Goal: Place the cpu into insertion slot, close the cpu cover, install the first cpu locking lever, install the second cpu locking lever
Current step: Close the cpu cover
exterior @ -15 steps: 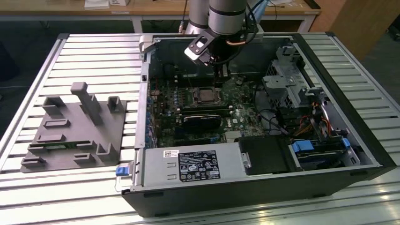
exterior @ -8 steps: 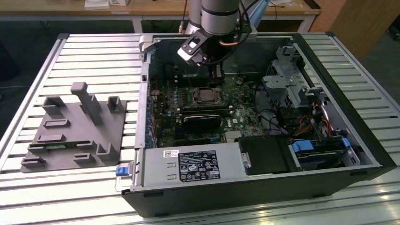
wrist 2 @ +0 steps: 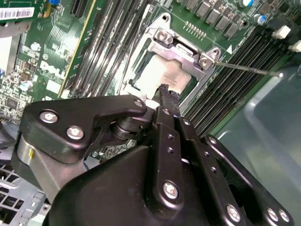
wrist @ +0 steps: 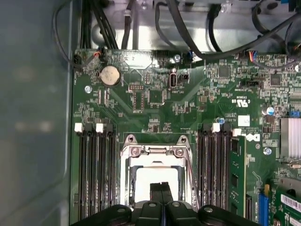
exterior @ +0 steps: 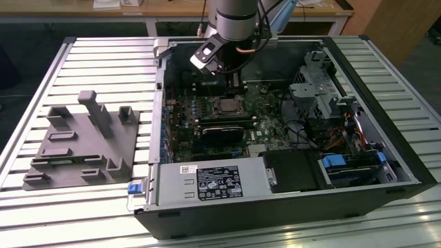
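In both wrist views the cpu lies in the insertion slot, a pale square seen through the window of the silvery cpu cover, which lies flat over it. A thin locking lever sticks out sideways from the socket. My gripper hangs just above the chip's near edge, fingers pressed together, nothing between them. In the exterior view the gripper hovers inside the open computer case, above the socket.
Long black memory slots flank the socket, with one stick fitted. Cables run along the case wall. The case sits on a slatted table with a grey fixture at the exterior view's left.
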`<state>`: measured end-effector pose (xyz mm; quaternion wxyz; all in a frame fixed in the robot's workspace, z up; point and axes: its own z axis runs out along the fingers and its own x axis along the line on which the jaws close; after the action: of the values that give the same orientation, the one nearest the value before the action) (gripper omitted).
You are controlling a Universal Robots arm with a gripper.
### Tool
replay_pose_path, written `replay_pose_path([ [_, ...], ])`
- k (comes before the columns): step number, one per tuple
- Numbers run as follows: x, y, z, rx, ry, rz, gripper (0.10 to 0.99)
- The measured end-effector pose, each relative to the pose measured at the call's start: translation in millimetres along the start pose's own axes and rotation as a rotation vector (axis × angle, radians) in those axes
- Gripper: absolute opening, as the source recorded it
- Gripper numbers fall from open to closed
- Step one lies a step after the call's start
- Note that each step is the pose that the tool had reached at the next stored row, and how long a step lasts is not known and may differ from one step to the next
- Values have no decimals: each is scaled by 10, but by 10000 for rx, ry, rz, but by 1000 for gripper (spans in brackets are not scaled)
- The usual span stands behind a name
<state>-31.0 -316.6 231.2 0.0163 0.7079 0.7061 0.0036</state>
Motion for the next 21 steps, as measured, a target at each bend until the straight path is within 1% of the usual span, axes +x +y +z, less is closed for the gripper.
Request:
replay_pose_path([
  [3, 0, -21, 13, 0, -1, 0, 106],
  [9, 0, -23, 13, 0, 0, -13, 106],
  [11, 1, -23, 14, -4, 5, -154, 106],
  [16, 1, -23, 14, -17, 21, -917, 106],
  [17, 0, -23, 14, -22, 25, -1252, 106],
  [21, 0, -23, 14, -35, 34, -1949, 106],
])
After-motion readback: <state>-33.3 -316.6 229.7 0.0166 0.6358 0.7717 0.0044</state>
